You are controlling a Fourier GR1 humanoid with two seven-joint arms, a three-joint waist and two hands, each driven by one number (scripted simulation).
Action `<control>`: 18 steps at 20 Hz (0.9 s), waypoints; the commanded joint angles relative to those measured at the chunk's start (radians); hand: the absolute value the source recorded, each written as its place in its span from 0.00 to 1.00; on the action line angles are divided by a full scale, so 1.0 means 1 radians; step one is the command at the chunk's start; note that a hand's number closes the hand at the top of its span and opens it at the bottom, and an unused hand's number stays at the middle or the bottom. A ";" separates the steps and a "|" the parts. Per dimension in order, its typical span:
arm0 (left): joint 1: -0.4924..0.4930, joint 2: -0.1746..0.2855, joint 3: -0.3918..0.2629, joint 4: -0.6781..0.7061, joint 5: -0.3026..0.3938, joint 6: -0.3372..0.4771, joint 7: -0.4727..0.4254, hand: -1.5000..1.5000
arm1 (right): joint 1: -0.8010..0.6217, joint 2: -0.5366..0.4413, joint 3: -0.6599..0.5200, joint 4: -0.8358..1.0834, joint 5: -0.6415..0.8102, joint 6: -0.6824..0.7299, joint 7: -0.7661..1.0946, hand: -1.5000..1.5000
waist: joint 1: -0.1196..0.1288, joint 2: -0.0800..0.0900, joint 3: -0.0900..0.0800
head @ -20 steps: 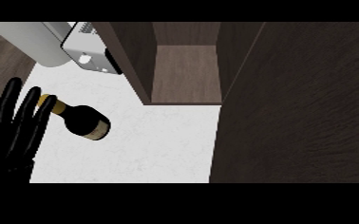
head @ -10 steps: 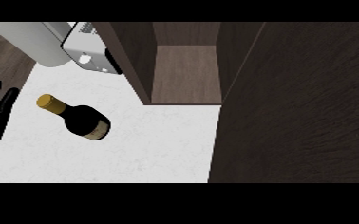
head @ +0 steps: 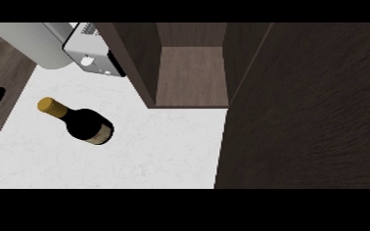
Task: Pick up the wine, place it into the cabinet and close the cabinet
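Note:
The wine bottle (head: 81,122) stands upright on the white counter (head: 151,161). It is dark, with a gold-capped neck pointing up and a tan label near its base. Right of it and further back stands the dark wooden cabinet (head: 192,76), open, with a bare brown shelf inside. Its door (head: 303,122) stands swung out and fills the right side of the view. Only a black sliver of my left hand (head: 1,93) shows at the left edge, apart from the bottle. My right hand is out of the view.
A white and grey appliance (head: 90,54) stands at the back left beside a pale grey cylinder (head: 39,46). A dark wooden strip (head: 13,85) borders the counter on the left.
My left hand has drawn back to the left, from beside the bottle's neck to almost out of view. The bottle has stayed where it stood.

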 commanded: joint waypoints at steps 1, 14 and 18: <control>0.020 0.014 0.046 0.061 0.058 -0.034 0.005 0.00 | 0.099 -0.031 -0.047 -0.174 -0.079 0.035 0.024 0.00 | -0.005 -0.001 0.001; -0.023 0.025 0.064 0.379 0.054 -0.186 -0.144 0.00 | 0.064 -0.003 0.005 -0.173 -0.031 0.006 0.073 0.00 | -0.009 0.001 0.000; -0.055 -0.012 0.048 0.527 -0.036 -0.211 -0.287 0.00 | 0.057 0.009 0.016 -0.127 -0.023 0.016 0.026 0.00 | -0.011 0.002 0.000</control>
